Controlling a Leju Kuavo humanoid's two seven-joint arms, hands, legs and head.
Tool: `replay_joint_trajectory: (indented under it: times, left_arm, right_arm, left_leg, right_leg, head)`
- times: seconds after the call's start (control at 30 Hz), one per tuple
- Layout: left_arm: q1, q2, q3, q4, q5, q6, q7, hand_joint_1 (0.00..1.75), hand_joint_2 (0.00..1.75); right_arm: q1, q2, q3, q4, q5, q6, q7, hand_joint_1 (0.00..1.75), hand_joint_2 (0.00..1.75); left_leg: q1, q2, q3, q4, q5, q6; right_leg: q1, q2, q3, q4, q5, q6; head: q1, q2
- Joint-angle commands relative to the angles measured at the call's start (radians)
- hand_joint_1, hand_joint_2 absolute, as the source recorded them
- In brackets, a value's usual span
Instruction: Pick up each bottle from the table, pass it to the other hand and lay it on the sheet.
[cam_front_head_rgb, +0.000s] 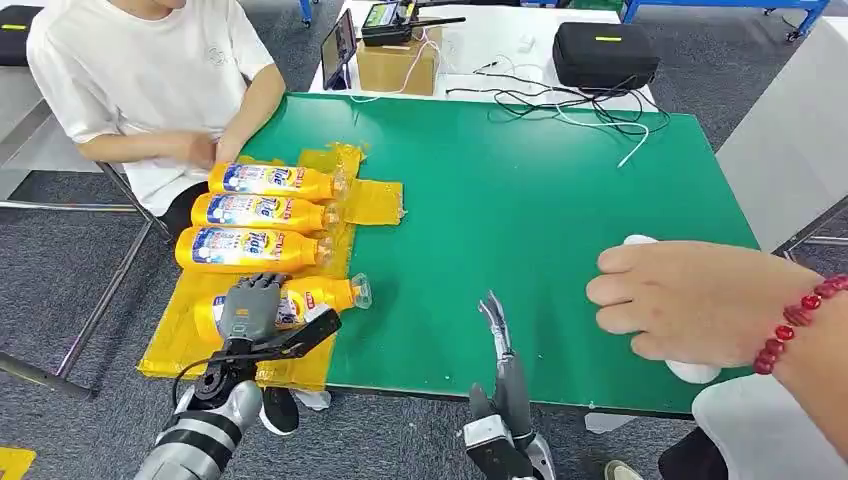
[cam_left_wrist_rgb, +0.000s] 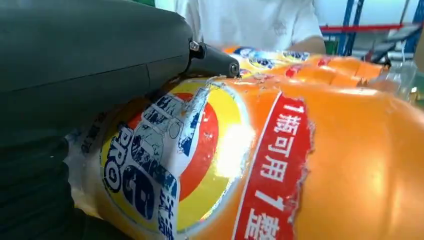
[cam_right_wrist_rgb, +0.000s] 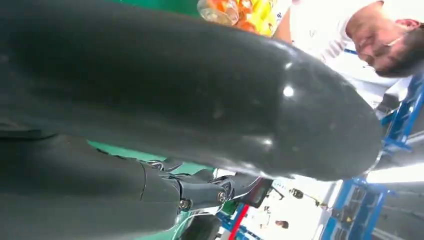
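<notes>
An orange bottle (cam_front_head_rgb: 325, 293) with a clear cap lies on the yellow sheet (cam_front_head_rgb: 375, 203) at the table's near left. My left hand (cam_front_head_rgb: 250, 308) rests open on its body, fingers over the top and thumb at the near side. In the left wrist view the bottle's label (cam_left_wrist_rgb: 300, 165) sits close against my hand (cam_left_wrist_rgb: 90, 65). Three more orange bottles (cam_front_head_rgb: 255, 212) lie side by side on the sheet beyond it. My right hand (cam_front_head_rgb: 503, 360) hangs at the table's front edge with straight fingers and nothing in it; the right wrist view shows it (cam_right_wrist_rgb: 175, 100) as dark fingers close up.
A person's hand (cam_front_head_rgb: 690, 300) with a red bead bracelet rests on a white object (cam_front_head_rgb: 695, 373) at the green table's (cam_front_head_rgb: 540, 180) near right. Another person in a white shirt (cam_front_head_rgb: 140, 70) sits at the far left. Box (cam_front_head_rgb: 398, 65), black case (cam_front_head_rgb: 604, 52) and cables (cam_front_head_rgb: 580, 105) lie behind.
</notes>
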Motion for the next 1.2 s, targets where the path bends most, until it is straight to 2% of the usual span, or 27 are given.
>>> replay_joint_trajectory:
  times: [0.03,0.23,0.43,0.67,0.93,1.1,1.17,1.2]
  left_arm:
    - [-0.02,0.049,-0.06,0.084,0.042,-0.131,-0.001,0.0,1.75]
    - [-0.003,0.054,-0.093,0.034,0.109,-0.182,-0.021,0.0,1.75]
    - [0.055,0.015,-0.109,-0.129,0.279,-0.162,-0.119,0.0,1.75]
    - [0.136,-0.016,-0.185,-0.338,0.491,-0.13,-0.233,0.0,1.75]
    - [0.193,-0.047,-0.21,-0.515,0.739,-0.067,-0.361,0.0,1.75]
    - [0.198,-0.045,-0.218,-0.527,0.739,-0.067,-0.359,0.0,1.75]
    - [0.22,-0.067,-0.21,-0.572,0.845,-0.045,-0.419,0.0,1.75]
    - [0.238,-0.089,-0.207,-0.615,0.937,-0.055,-0.465,0.0,1.75]
  right_arm:
    - [-0.016,0.018,-0.051,0.056,-0.016,0.012,-0.002,0.0,0.0]
    - [-0.021,0.017,-0.058,0.059,-0.01,0.024,-0.002,0.0,0.0]
    - [-0.017,0.016,-0.062,0.067,0.005,0.033,-0.002,0.0,0.0]
    - [-0.016,0.005,-0.044,0.076,0.015,0.026,-0.002,0.0,0.0]
    - [-0.012,-0.009,-0.029,0.075,0.026,-0.001,-0.002,0.0,0.0]
    - [-0.009,-0.01,-0.027,0.073,0.025,-0.003,-0.002,0.0,0.0]
    - [-0.005,-0.015,-0.016,0.056,0.019,-0.038,-0.002,0.0,0.0]
    - [0.0,-0.021,0.001,0.02,0.014,-0.09,-0.002,0.0,0.0]
  left_leg:
    - [0.001,0.002,0.002,-0.001,0.001,-0.002]
    - [0.001,0.003,0.007,-0.002,0.001,-0.002]
    - [0.0,0.001,0.008,-0.001,0.001,-0.001]
    - [0.001,0.0,0.003,0.001,-0.001,-0.002]
    - [0.001,0.0,-0.003,0.001,-0.001,-0.002]
    - [0.0,0.0,-0.005,0.0,0.0,-0.001]
    - [0.001,0.001,-0.004,0.001,-0.001,-0.001]
    - [0.0,0.001,-0.005,0.001,0.0,-0.001]
  right_leg:
    - [0.001,0.001,0.002,-0.001,0.001,-0.002]
    - [0.001,0.003,0.006,-0.002,0.002,-0.003]
    - [0.0,0.001,0.009,-0.001,0.0,-0.002]
    - [0.001,0.0,0.004,-0.001,-0.001,-0.002]
    - [0.001,0.0,-0.003,-0.001,-0.001,-0.002]
    - [0.0,0.0,-0.005,-0.001,0.0,-0.001]
    - [0.001,0.0,-0.004,0.0,-0.001,-0.002]
    - [0.001,0.0,-0.005,0.0,0.0,-0.001]
  head:
    - [0.0,0.0]
    - [0.0,0.0]
    - [0.0,0.0]
    - [0.0,0.0]
    - [0.0,0.0]
    - [0.0,0.0]
    - [0.0,0.0]
    - [0.0,0.0]
